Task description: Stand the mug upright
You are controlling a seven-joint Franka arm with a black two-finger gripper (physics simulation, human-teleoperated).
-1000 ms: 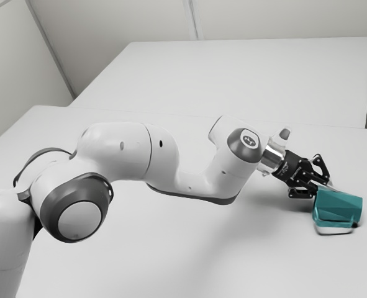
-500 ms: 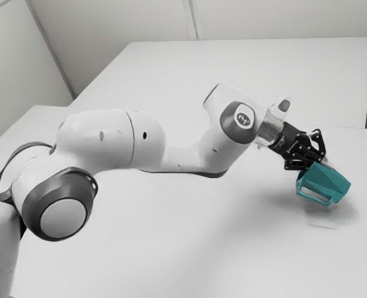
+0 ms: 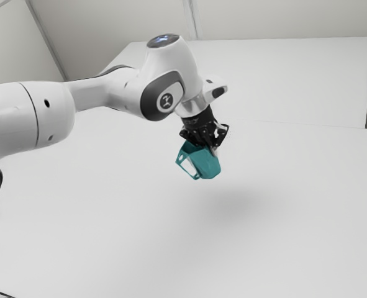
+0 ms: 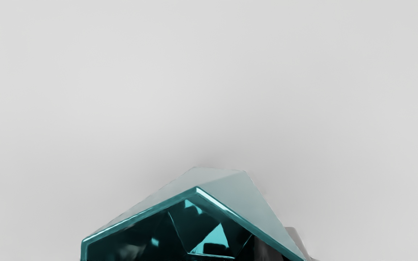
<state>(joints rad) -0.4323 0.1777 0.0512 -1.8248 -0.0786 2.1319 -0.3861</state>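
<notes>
In the exterior view my gripper (image 3: 212, 148) points down, shut on the wall of the teal faceted mug (image 3: 207, 164). The mug hangs above the table, somewhat tilted, its handle toward the exterior view's left; a shadow lies below it. In the wrist view the open mouth of the mug (image 4: 194, 210) faces the camera. There the gripper (image 4: 279, 245) has one finger inside the mug and the other outside against its wall, partly hidden by the mug.
A wide white table (image 3: 282, 248) lies beneath the mug. Behind it is another white surface (image 3: 276, 74), with pale walls (image 3: 282, 18) beyond.
My hand has carried the mug up off the table and toward the exterior view's left. The hand has turned to point more steeply down, and the mug has tipped with it.
</notes>
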